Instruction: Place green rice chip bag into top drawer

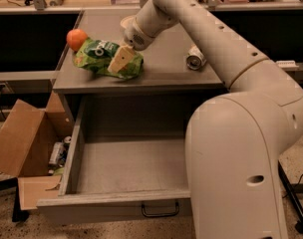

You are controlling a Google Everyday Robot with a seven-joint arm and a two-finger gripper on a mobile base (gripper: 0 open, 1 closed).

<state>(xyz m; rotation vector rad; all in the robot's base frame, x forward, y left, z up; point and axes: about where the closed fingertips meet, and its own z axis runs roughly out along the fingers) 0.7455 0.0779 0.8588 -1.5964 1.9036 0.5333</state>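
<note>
Since the wide, shallow grey wooden top drawer [96, 210] stands pulled out at the bottom of the frame, its flat front and small dark metal handle [160, 210] nearest, the receiving end of the job looks ready. Its bare matte floor shows nothing inside. At lower left, just beside the drawer's side wall, an open brown cardboard box [22, 143] holds some small items I cannot make out.

Above the drawer sits the grey desk [161, 73], smooth and flat. The crinkly bright-green rice chip bag [94, 54] lies on it, left of centre in the upper half of the frame, so nothing has gone into the drawer yet. Its foil looks rumpled and soft, likely to shift under pressure. My pale yellow gripper [119, 59] is down on the bag's right part, touching it. Whether it is clamped on the foil or open I cannot tell.

By my judgement the pick is under way, and the lift, carry and drop remain. A round orange fruit [76, 39] touches the bag's far left end. A silvery can [195, 58] lies on its side, well apart to the right.
</note>
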